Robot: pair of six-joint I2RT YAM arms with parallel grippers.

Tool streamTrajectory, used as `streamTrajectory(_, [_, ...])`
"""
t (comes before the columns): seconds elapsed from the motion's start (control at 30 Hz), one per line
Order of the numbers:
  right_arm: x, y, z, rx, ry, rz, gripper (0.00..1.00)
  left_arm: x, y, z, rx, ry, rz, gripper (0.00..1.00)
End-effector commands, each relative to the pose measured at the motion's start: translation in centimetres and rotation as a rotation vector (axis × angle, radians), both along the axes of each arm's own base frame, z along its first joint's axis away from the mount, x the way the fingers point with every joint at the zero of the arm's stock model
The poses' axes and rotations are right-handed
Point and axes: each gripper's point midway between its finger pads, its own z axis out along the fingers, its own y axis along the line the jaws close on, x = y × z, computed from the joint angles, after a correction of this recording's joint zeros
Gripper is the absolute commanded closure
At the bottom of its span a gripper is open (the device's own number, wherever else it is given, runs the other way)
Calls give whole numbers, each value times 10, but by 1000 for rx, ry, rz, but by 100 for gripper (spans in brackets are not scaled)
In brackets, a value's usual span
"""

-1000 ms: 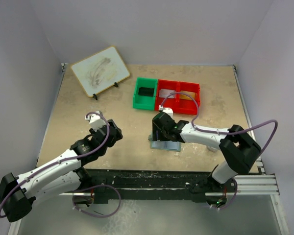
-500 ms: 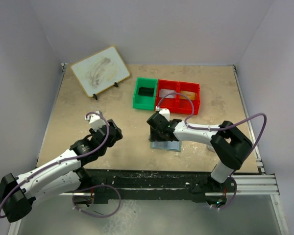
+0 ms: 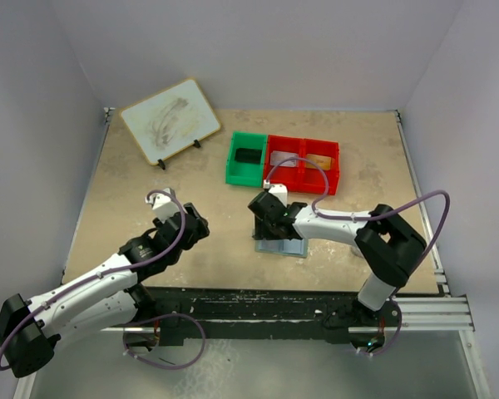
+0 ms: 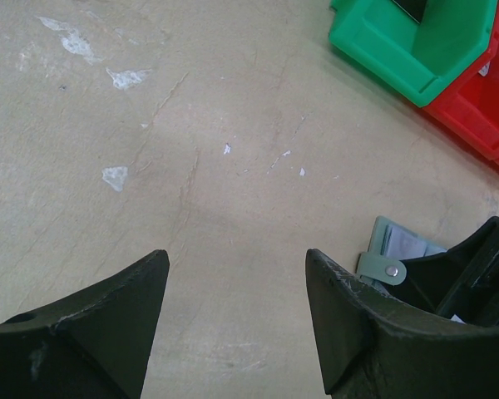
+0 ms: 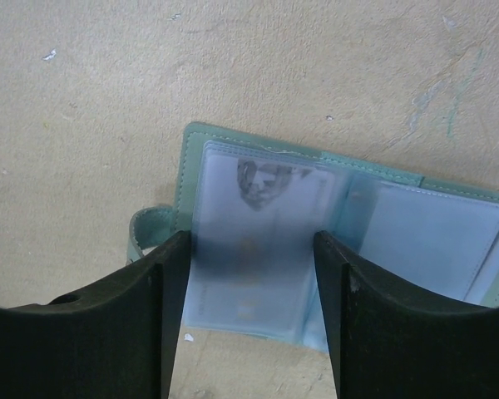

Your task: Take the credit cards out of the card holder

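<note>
On the tabletop [image 3: 150, 179], your task looked barely begun: the opening of the holder seemed done, while drawing the cards out was yet to come. White walls [image 3: 258, 50] closed the space on three sides. The surface was a pale beige, stone-look sheet marked with scuffs and small white chips. At the back left, a smudged white board [image 3: 168, 120] leaned on its stand. Toward the back middle, a red bin [image 3: 303, 179] sat touching a green bin [image 3: 243, 174], each holding flat things too small to name. Your left pincer [image 4: 233, 274] hung released over bare surface, off to the side of the holder, with nothing between its jaws. Your right pincer [image 5: 251, 249] had closed partway, its jaws pressed to either side of one panel of the card holder [image 5: 399, 224]. That holder lay opened flat near the middle of the tabletop, just in front of the bins, with its clasp tab [image 5: 145, 229] sticking out. One card [image 5: 266, 191], printed with a face, sat fully inside the clear sleeve beside the tab. Whether the other sleeve held one could not be told.
</note>
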Motion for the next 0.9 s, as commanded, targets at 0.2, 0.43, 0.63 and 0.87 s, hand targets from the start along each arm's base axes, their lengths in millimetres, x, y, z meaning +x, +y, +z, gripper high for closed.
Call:
streamTrajectory(0.2, [-14,42,13,324,35,98,39,5,-42,15,-113,-32,-163,36])
streamTrajectory(0.43, [-15,39,6,382,62,101,38,-3,-87,18,-231,-31,-360,37])
streamTrajectory(0.63, [-14,29,-5,317,75,77,39,-5,-99,11,-245,-7,-405,39])
streamTrajectory(0.87, [-1,19,-7,234,33,38,32,-5,-104,6,-248,6,-416,40])
